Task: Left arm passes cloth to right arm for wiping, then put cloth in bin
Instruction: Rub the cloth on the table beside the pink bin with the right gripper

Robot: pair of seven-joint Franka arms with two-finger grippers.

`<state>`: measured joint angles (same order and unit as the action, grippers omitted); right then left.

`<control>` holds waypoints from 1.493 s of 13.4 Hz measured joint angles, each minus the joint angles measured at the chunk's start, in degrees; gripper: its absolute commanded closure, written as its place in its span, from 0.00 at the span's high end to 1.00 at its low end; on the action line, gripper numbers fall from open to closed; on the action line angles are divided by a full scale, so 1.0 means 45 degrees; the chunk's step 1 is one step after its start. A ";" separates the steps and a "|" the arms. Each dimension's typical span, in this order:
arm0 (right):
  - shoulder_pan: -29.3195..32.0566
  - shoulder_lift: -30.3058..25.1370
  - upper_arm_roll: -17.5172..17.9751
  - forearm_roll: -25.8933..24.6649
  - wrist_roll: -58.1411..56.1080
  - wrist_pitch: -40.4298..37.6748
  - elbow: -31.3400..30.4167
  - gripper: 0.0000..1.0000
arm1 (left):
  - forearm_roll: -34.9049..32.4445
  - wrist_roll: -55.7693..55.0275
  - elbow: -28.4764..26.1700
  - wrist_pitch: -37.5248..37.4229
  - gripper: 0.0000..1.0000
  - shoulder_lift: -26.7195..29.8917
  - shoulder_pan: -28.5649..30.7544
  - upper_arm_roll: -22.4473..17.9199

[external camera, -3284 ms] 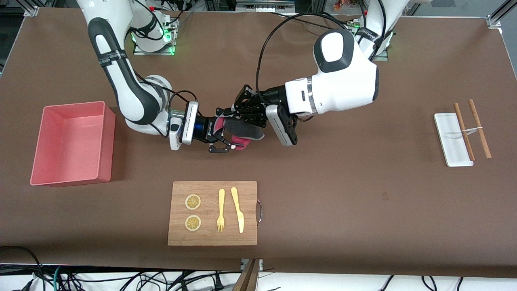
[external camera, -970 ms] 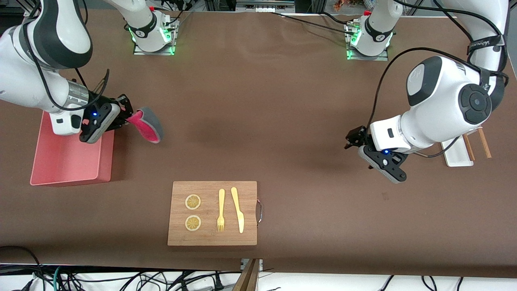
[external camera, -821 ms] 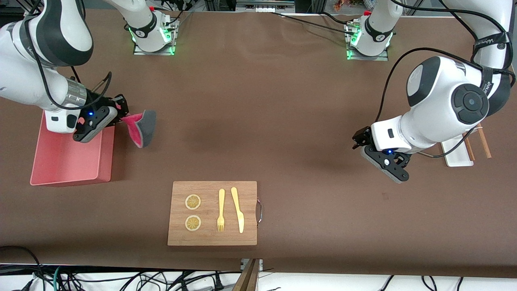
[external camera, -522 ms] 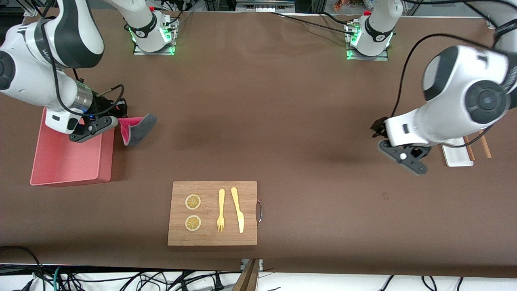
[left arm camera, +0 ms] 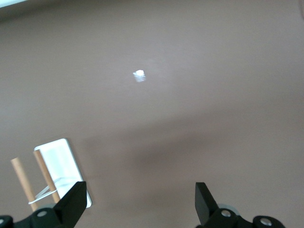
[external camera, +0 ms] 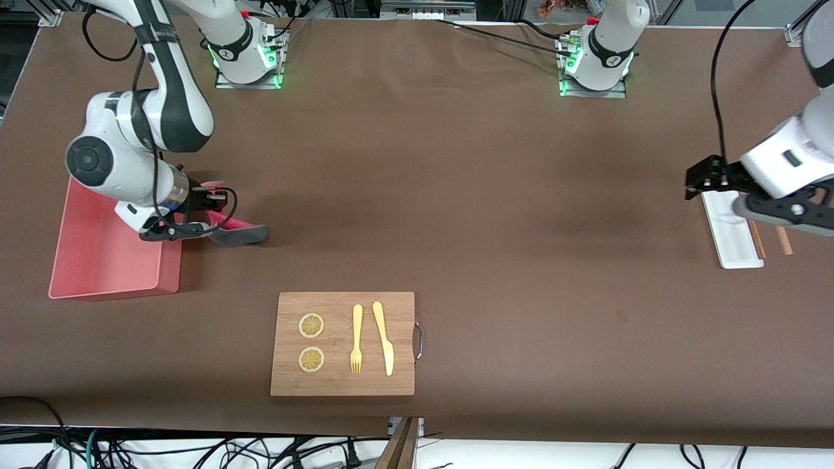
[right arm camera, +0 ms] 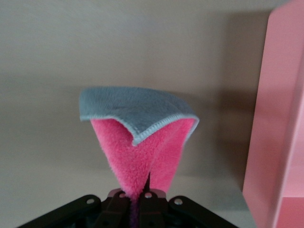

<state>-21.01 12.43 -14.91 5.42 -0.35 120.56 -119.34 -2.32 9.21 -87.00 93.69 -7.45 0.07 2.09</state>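
My right gripper (external camera: pixel 212 218) is shut on the cloth (external camera: pixel 240 233), low over the table just beside the pink bin (external camera: pixel 98 260). The cloth is folded, grey outside and pink inside, and sticks out from the fingers away from the bin. I cannot tell whether its free end touches the table. In the right wrist view the cloth (right arm camera: pixel 142 137) rises from the pinched jaws of the right gripper (right arm camera: pixel 137 202), with the bin wall (right arm camera: pixel 280 118) alongside. My left gripper (external camera: pixel 707 179) hangs open and empty over the white tray's edge; the left gripper (left arm camera: pixel 140 204) shows wide-spread fingers.
A wooden cutting board (external camera: pixel 342 343) with two lemon slices, a fork and a knife lies near the front camera. A small white tray (external camera: pixel 730 241) and wooden sticks (external camera: pixel 778 238) lie at the left arm's end, also tray (left arm camera: pixel 64 166).
After the handover at mid-table, the right arm carried the cloth to the bin's side and lowered it toward the table. The left arm drew back open toward the white tray.
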 measured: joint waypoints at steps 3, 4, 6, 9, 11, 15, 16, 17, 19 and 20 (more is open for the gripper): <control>-0.0004 0.0397 0.0004 -0.0008 0.0671 0.0202 -0.0217 0.00 | 0.0000 -0.0903 -0.0573 0.0079 1.00 0.0521 0.0020 -0.0077; -0.0005 0.0560 0.0008 -0.0008 0.0776 0.0337 -0.0225 0.00 | 0.0001 -0.1250 -0.0625 0.0060 1.00 0.0555 -0.0022 -0.0046; -0.0046 0.0953 0.0050 -0.0008 0.1202 0.0825 -0.0238 0.00 | 0.0001 -0.1539 -0.0651 -0.0005 1.00 0.0556 -0.0106 0.0110; -0.0262 0.1485 0.0140 -0.0008 0.1613 0.1983 -0.0453 0.00 | 0.0001 -0.1654 -0.0652 -0.0250 1.00 0.0564 -0.0158 0.0266; -0.0323 0.1652 0.0144 -0.0008 0.1626 0.2814 -0.0841 0.00 | 0.0001 -0.1664 -0.0652 -0.0406 1.00 0.0584 -0.0152 0.0263; -0.0323 0.1460 0.0116 -0.0008 0.1608 0.2919 -0.0929 0.00 | 0.0001 -0.1674 -0.0652 -0.0447 1.00 0.0602 -0.0153 0.0263; -0.0274 0.1249 0.0080 -0.0009 0.1582 0.2792 -0.0921 0.00 | 0.0001 -0.1675 -0.0652 -0.0456 1.00 0.0602 -0.0153 0.0263; -0.0058 0.0964 0.0092 -0.0023 0.1429 0.2561 -0.0920 0.00 | 0.0001 -0.1676 -0.0652 -0.0462 1.00 0.0602 -0.0152 0.0263; 0.0863 0.0440 0.0473 -0.0034 0.0898 0.2152 -0.0973 0.00 | 0.0001 -0.1677 -0.0652 -0.0465 1.00 0.0606 -0.0152 0.0263; 0.1504 0.0288 0.0960 -0.0039 0.0792 0.2079 -0.1030 0.00 | 0.0001 -0.1678 -0.0652 -0.0467 1.00 0.0609 -0.0153 0.0264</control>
<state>-14.25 13.73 -10.59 5.24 3.21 129.92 -123.97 -2.31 1.66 -89.94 91.59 -4.71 -0.61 3.28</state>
